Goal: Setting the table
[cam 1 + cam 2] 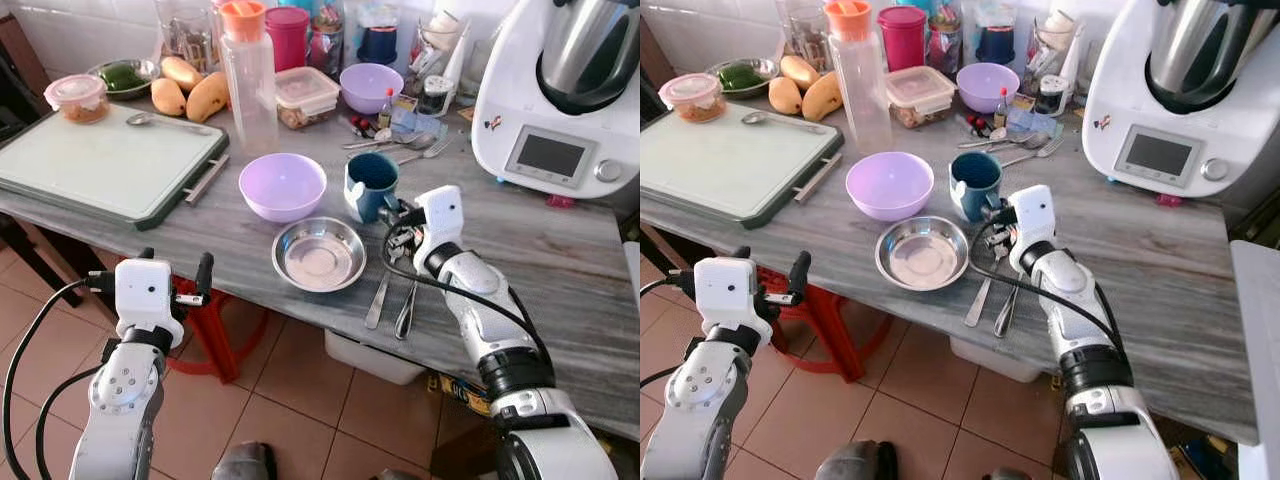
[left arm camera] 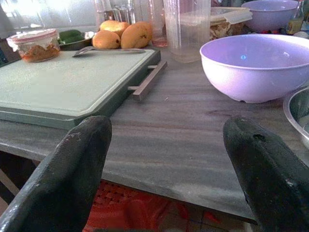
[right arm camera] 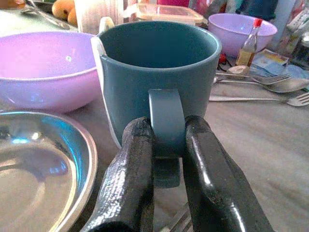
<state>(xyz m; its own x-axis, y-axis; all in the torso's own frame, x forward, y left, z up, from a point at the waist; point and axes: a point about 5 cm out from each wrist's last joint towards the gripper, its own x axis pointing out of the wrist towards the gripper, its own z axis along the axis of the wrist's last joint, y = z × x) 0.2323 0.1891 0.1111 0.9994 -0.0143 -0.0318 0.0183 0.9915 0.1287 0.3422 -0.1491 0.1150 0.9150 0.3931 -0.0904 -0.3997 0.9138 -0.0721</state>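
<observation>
We see the grey wood-grain tabletop (image 1: pixel 560 270), the largest surface, carrying everything that follows. On its far right stands the white kitchen machine with a steel jug and small screen (image 1: pixel 560 110); at its left end lies the pale green cutting board with a dark rim and metal handle (image 1: pixel 100 165). Nearer the middle sit 1 lilac plastic bowl (image 1: pixel 283 185) and, just in front of it, 1 shallow round steel dish (image 1: pixel 319 254). The dark teal ceramic mug (image 1: pixel 371 185) stands upright just beside both, to their right. 2 pieces of steel cutlery (image 1: pixel 392 300) lie side by side near the table edge, just right of the dish.

The right gripper (image 3: pixel 166 145) is pinched on the mug's handle — 1 black finger on each side of the loop, as the right wrist view shows. The left gripper (image 2: pixel 169 159) hovers at the table's front edge with its fingers spread wide and nothing between them.

We judge the step in hand to be placing the mug. To do it well, keep the pinch firm and the mug level, lift straight before any sideways move — the bowl and dish stand close — and set it down flat before letting go.
</observation>
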